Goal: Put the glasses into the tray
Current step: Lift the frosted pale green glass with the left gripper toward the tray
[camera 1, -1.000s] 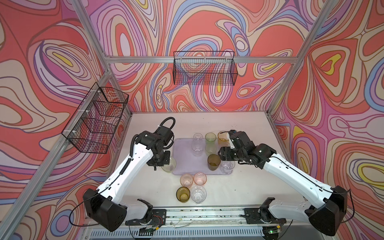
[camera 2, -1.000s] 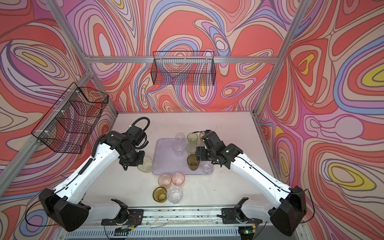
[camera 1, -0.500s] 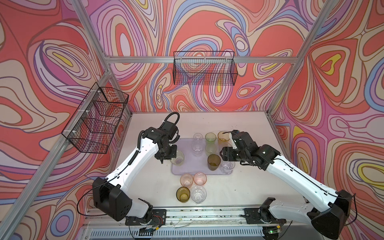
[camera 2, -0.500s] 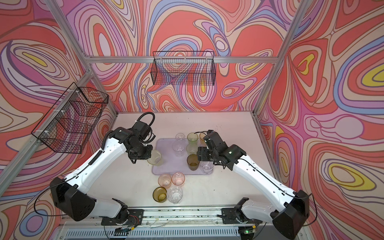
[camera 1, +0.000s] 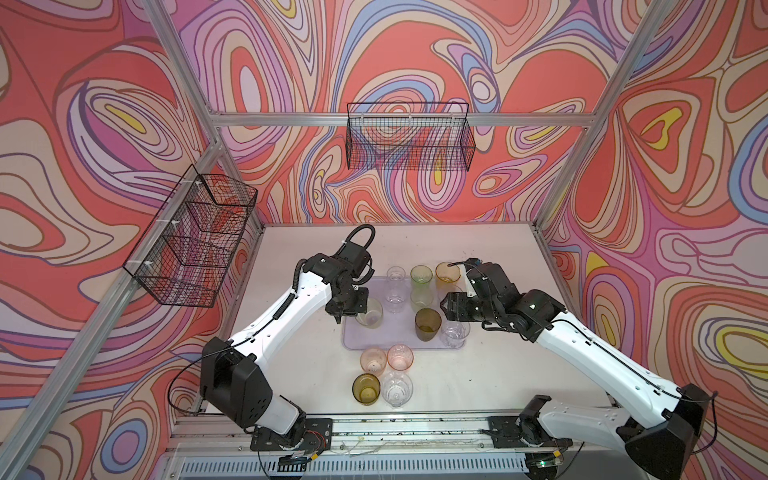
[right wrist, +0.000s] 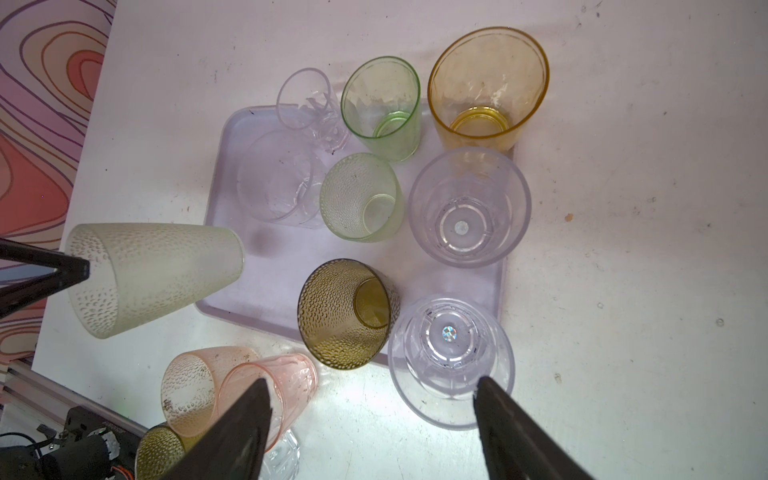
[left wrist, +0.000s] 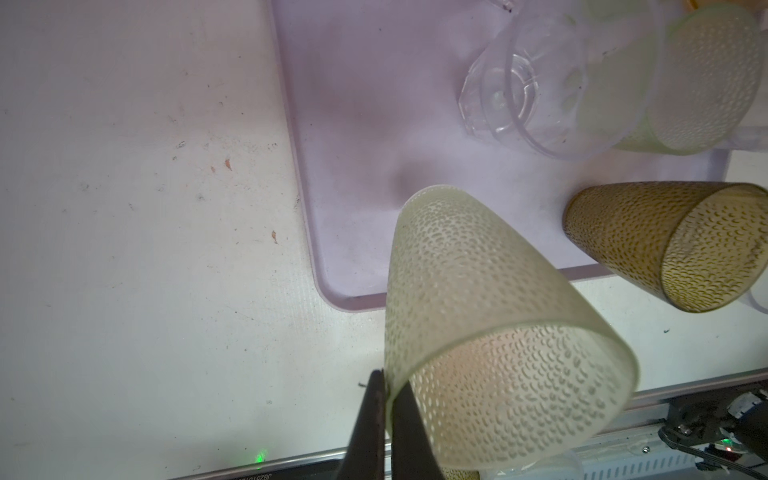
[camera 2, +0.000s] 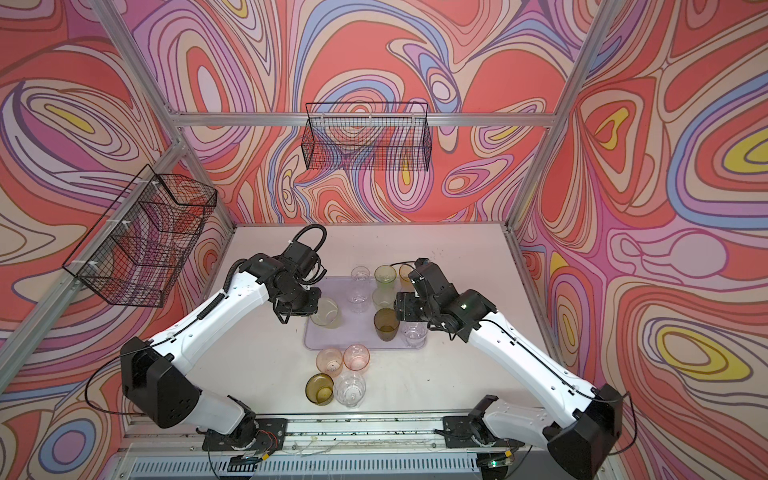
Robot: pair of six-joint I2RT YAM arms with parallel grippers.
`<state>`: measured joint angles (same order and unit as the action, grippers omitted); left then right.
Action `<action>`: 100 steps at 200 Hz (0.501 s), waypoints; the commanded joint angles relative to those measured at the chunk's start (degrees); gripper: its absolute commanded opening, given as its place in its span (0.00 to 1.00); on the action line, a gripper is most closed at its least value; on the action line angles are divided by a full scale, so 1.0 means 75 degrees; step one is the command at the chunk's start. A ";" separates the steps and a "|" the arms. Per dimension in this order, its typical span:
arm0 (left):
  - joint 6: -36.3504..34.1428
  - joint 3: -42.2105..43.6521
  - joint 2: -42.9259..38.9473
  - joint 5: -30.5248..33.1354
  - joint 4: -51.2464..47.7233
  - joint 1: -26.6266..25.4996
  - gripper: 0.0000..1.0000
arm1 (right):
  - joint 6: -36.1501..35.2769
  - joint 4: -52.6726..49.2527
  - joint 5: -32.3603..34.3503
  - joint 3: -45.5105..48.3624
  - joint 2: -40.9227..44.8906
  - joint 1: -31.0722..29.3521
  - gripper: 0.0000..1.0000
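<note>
Frosted pale glass (left wrist: 478, 311) is pinched at the rim by the left gripper (left wrist: 386, 380), tray (left wrist: 332, 104) edge just below; right gripper (right wrist: 372, 382) is spread wide, nothing held.

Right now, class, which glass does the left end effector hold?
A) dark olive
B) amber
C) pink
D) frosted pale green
D: the left end effector is shut on the rim of the frosted pale green glass, above the tray.

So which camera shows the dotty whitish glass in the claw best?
The left wrist view: the dotty glass looks biggest, rim pinched by the left claw. The right wrist view shows it whole. Both top views show it small.
</note>
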<state>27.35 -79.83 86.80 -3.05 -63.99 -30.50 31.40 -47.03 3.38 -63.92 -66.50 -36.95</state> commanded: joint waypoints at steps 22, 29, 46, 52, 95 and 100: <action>0.0316 -0.0300 0.0311 -0.0055 0.0325 -0.0365 0.04 | 0.0113 0.0103 0.0095 -0.0091 0.0243 -0.0042 0.80; 0.0354 -0.0329 0.0353 -0.0051 0.0359 -0.0417 0.05 | 0.0117 0.0086 0.0100 -0.0091 0.0252 -0.0042 0.80; 0.0366 -0.0365 0.0475 -0.0101 0.0404 -0.0542 0.05 | 0.0142 0.0046 0.0117 -0.0066 0.0299 -0.0042 0.80; 0.0372 -0.0371 0.0517 -0.0082 0.0410 -0.0588 0.06 | 0.0149 0.0041 0.0123 -0.0050 0.0332 -0.0047 0.80; 0.0429 -0.0487 0.0842 -0.0016 0.0447 -0.0852 0.06 | 0.0202 0.0035 0.0130 0.0073 0.0472 -0.0042 0.80; 0.0438 -0.0499 0.0879 -0.0027 0.0454 -0.0869 0.06 | 0.0208 0.0041 0.0115 0.0089 0.0476 -0.0042 0.80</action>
<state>29.50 -81.65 91.85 -3.40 -61.14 -36.16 32.32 -46.78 3.64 -63.90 -64.20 -36.99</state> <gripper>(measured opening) 0.064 0.801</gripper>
